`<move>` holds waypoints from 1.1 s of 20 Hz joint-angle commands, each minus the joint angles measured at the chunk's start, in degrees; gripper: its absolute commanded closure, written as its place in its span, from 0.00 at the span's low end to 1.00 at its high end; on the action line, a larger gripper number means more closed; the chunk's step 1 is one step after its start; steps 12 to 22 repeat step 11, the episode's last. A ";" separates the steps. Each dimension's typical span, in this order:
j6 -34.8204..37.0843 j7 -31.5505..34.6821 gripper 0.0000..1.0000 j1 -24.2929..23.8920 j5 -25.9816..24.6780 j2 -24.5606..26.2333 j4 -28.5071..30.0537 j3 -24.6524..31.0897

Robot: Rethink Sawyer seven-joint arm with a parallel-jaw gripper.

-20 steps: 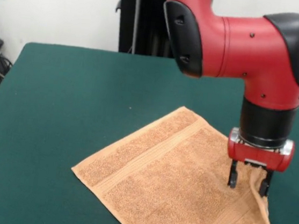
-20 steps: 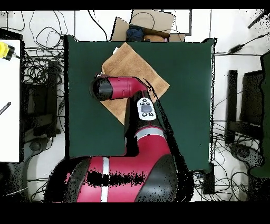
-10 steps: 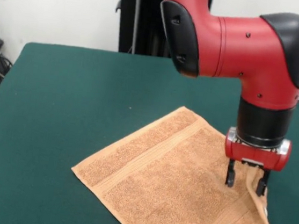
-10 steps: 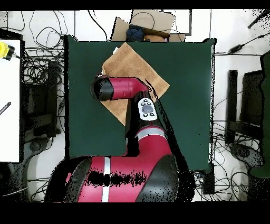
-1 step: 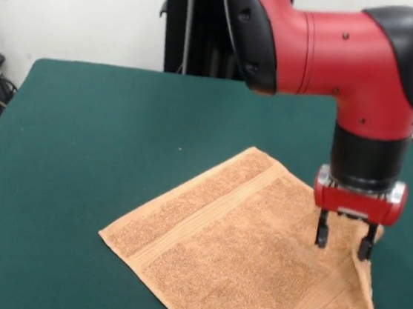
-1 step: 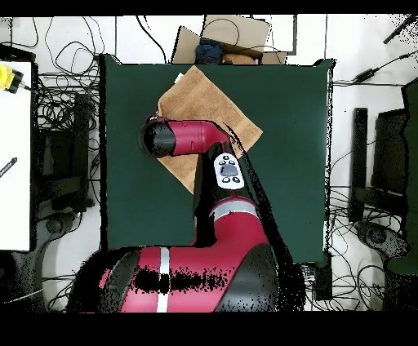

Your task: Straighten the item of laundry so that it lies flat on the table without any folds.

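The towel (image 5: 236,258) lies mostly flat near the front right of the green table (image 5: 80,148), but its right corner stands rucked up. The gripper (image 5: 343,243) hangs over that fold, fingers spread either side, pinching nothing. One corner left to smooth.

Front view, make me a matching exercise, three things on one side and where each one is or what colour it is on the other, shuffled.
Things:
1. towel
2. claw
3. table

Descriptions:
A. dark green top
B. over the towel's right-hand part, fingers apart
C. orange-tan, spread toward the picture's lower right, right-hand edge rumpled

Pairs: 1-C, 2-B, 3-A
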 commanded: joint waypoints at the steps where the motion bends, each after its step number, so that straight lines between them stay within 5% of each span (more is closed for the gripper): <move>1: 13.60 5.49 0.00 -2.21 5.60 -11.96 7.75 2.92; 6: 33.34 1.87 0.00 -2.41 7.71 -18.43 2.40 2.44; 11: 43.20 -1.49 0.00 -4.56 8.73 -18.64 -3.06 4.73; 22: 43.20 -1.49 0.00 -4.56 8.73 -18.64 -3.06 4.73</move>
